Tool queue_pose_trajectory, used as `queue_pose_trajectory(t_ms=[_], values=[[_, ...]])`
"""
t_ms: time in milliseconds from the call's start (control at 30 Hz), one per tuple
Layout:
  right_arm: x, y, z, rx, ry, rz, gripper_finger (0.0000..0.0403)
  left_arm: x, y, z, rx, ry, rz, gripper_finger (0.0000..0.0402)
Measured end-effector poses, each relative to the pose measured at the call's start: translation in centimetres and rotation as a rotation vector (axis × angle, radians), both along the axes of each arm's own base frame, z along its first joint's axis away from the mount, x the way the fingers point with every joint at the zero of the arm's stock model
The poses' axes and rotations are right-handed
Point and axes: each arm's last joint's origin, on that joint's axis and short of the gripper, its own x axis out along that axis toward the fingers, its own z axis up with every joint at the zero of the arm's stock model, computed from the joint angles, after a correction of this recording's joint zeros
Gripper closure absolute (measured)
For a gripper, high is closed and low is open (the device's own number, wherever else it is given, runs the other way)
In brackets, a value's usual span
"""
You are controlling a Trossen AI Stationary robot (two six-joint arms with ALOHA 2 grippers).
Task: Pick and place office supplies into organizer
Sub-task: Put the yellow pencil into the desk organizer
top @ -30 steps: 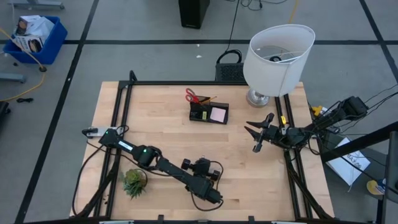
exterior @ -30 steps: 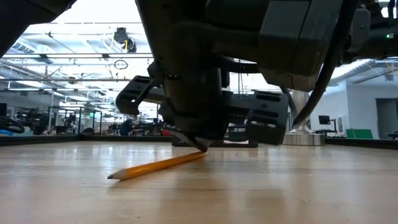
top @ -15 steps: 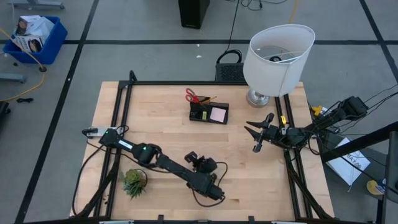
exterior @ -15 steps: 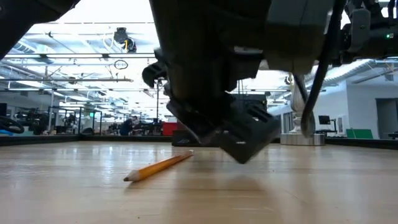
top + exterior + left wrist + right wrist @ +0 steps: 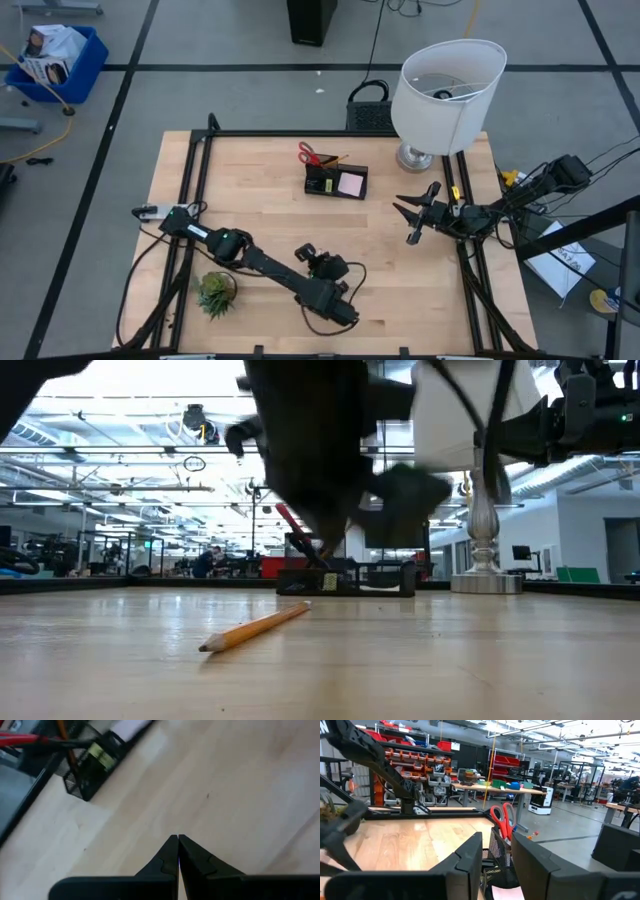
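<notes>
A yellow pencil (image 5: 255, 628) lies flat on the wooden table near its front edge; the arm hides it in the high view. My left gripper (image 5: 178, 839) hangs above the pencil, shut and empty, pointing slantwise down toward the black mesh organizer (image 5: 336, 181). Red-handled scissors (image 5: 312, 155) and a pencil stand in the organizer, and a pink sticky pad (image 5: 350, 184) lies in it. My right gripper (image 5: 412, 215) waits open at the table's right side, facing the organizer (image 5: 500, 862).
A white-shaded lamp (image 5: 445, 95) stands at the far right corner. A small green plant (image 5: 215, 292) sits at the near left beside my left arm. Black frame rails (image 5: 190, 190) run along the table's edges. Bare wood lies between the pencil and the organizer.
My left gripper has risen off the pencil's far end and rolled about its own axis, staying shut. The pencil shifted a little along the table early on and now lies still, flat on the wood.
</notes>
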Motion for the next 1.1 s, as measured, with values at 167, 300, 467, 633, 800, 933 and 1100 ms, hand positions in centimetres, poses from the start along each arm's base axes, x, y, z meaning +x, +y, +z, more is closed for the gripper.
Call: queue_pose_trajectory(t_ms=[167, 300, 467, 633, 800, 933, 1100], values=[[0.0, 0.0, 0.0, 0.000, 0.000, 0.000, 0.0303, -2.8, -2.4, 4.1, 0.005, -0.251, 0.039, 0.0384], [0.0, 0.0, 0.0, 0.000, 0.000, 0.000, 0.0303, -6.7, -4.6, 5.3, 0.008, -0.441, 0.065, 0.0384], [0.0, 0.0, 0.0, 0.000, 0.001, 0.000, 0.0303, -10.9, -7.1, 2.0, 0.155, -0.785, -0.085, 0.0385], [0.0, 0.0, 0.0, 0.000, 0.000, 0.000, 0.0303, -13.7, -9.1, -1.5, 0.063, -1.016, -0.124, 0.0385], [0.0, 0.0, 0.0, 0.000, 0.000, 0.000, 0.0303, -12.7, -9.7, -2.2, -0.071, -0.962, -0.024, 0.0385], [0.0, 0.0, 0.0, 0.000, 0.001, 0.000, 0.0303, -9.7, -9.4, -2.1, -0.182, -0.830, 0.000, 0.0385], [0.0, 0.0, 0.0, 0.000, 0.000, 0.000, 0.0303, -8.3, -9.2, -1.9, -0.271, -0.775, 0.013, 0.0384]])
